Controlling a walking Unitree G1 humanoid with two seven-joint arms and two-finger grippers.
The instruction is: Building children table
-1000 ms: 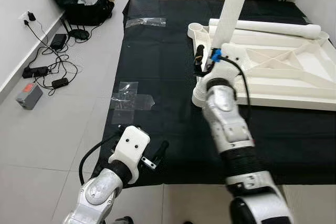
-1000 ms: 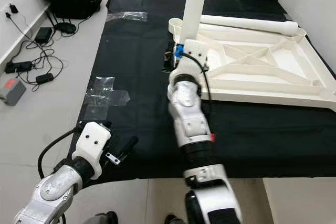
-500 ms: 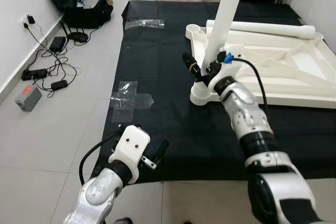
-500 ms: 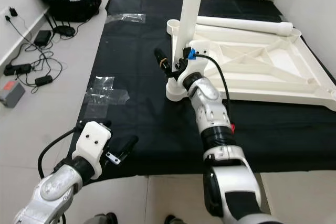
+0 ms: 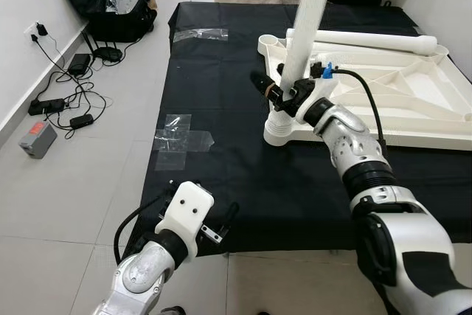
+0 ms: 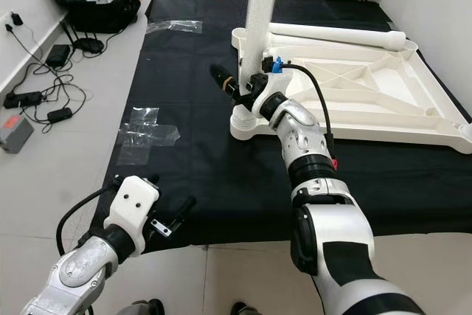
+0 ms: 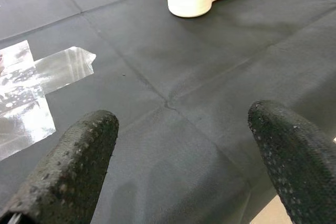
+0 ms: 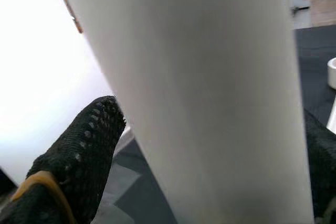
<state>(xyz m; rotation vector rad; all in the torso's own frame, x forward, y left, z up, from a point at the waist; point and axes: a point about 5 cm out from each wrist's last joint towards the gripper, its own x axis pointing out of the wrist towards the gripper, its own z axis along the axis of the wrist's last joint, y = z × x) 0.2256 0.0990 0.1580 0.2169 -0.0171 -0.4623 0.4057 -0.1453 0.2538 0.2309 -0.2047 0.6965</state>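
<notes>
So the upside-down table frame [image 5: 383,101] sits on the black mat [image 5: 221,79]. One leg [image 5: 306,27] stands in its near corner socket, and my right end effector [image 5: 276,92] wraps it low down. Another leg [image 5: 361,40] lies along the far edge, uninstalled. Left end effector [image 7: 178,145] hovers wide open, idle. Plenty left, I'd guess.
</notes>
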